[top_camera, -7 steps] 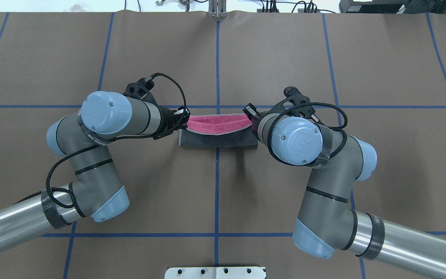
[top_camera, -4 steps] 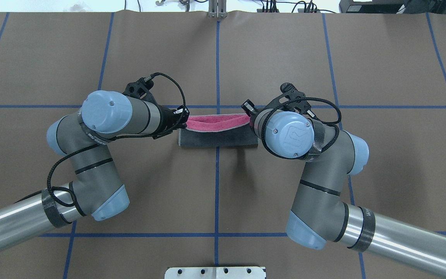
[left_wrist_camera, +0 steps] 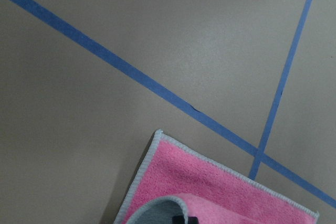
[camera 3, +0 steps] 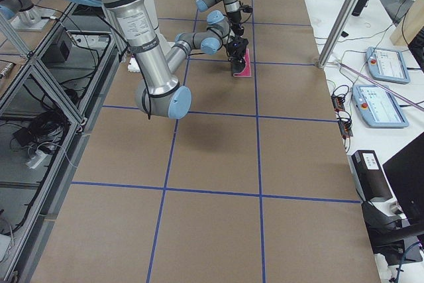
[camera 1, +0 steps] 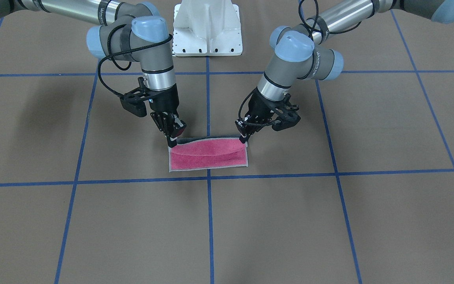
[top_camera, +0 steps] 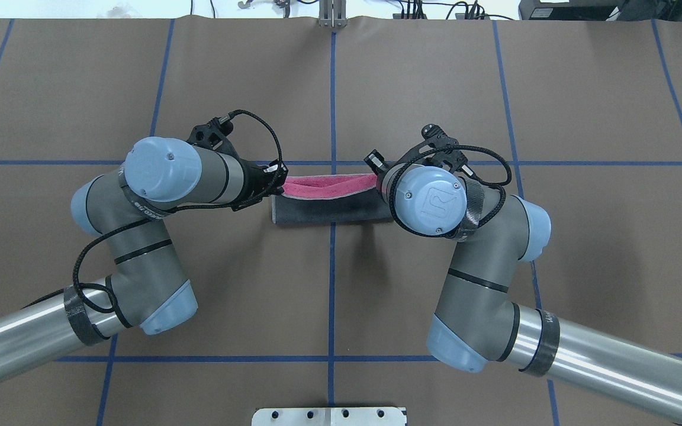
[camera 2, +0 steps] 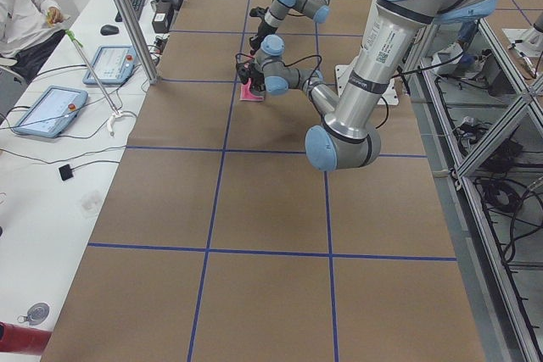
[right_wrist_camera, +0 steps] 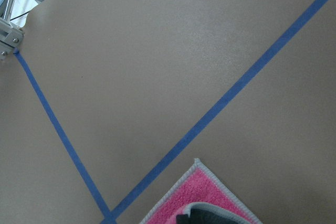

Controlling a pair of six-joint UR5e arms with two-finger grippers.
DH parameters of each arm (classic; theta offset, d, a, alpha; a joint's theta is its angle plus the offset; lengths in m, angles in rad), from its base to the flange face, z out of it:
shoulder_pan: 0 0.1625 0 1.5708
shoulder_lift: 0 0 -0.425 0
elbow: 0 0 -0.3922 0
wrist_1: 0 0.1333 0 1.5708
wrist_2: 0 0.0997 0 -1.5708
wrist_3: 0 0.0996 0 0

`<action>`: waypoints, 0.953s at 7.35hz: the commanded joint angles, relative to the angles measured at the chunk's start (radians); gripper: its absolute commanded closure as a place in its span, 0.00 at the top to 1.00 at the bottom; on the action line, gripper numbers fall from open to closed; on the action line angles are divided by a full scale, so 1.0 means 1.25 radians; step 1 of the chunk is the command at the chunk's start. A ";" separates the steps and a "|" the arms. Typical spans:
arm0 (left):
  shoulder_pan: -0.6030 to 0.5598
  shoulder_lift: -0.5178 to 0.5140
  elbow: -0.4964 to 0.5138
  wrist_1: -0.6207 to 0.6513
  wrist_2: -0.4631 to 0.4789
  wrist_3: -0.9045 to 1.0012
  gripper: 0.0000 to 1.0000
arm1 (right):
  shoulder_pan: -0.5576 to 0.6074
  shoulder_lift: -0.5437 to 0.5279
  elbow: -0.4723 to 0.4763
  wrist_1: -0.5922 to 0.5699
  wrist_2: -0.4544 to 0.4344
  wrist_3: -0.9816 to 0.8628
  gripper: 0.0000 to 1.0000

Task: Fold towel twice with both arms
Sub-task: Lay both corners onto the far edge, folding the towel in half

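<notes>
The towel (camera 1: 208, 158) lies at the table's middle, partly folded: its pink face shows in the front-facing view, and its dark grey face (top_camera: 333, 208) is turned up over it in the overhead view. My left gripper (camera 1: 244, 138) is shut on one raised corner. My right gripper (camera 1: 172, 141) is shut on the other. Both hold the grey-edged border a little above the pink layer. In the overhead view my left gripper (top_camera: 282, 183) shows at the towel's left end, and my right gripper is hidden under its wrist. Both wrist views show pink cloth (left_wrist_camera: 220, 182) (right_wrist_camera: 202, 192) with the grey flap at the bottom.
The white pedestal base (camera 1: 207, 27) stands at the robot's side of the table. Blue tape lines (camera 1: 207, 176) cross the brown table cover just beyond the towel. A side bench with tablets (camera 2: 47, 112) and a metal post (camera 2: 127, 14) lies past the table's far edge.
My right arm has moved slightly inward and forward, and the left has barely moved. The raised grey flap has gone farther over the pink face, so less pink shows from above.
</notes>
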 commanded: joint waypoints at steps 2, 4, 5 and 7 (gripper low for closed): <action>-0.003 0.000 0.008 -0.001 0.001 -0.001 0.00 | 0.003 0.001 -0.010 0.001 0.000 -0.004 0.00; -0.003 -0.007 0.015 0.001 0.001 -0.001 0.00 | 0.005 0.001 -0.014 0.001 0.001 -0.005 0.00; -0.009 -0.024 0.036 0.001 0.001 -0.001 0.00 | 0.007 0.002 -0.014 0.001 0.000 -0.004 0.00; -0.015 -0.044 0.062 -0.002 0.001 -0.001 0.00 | 0.011 0.017 -0.031 0.001 0.000 -0.004 0.00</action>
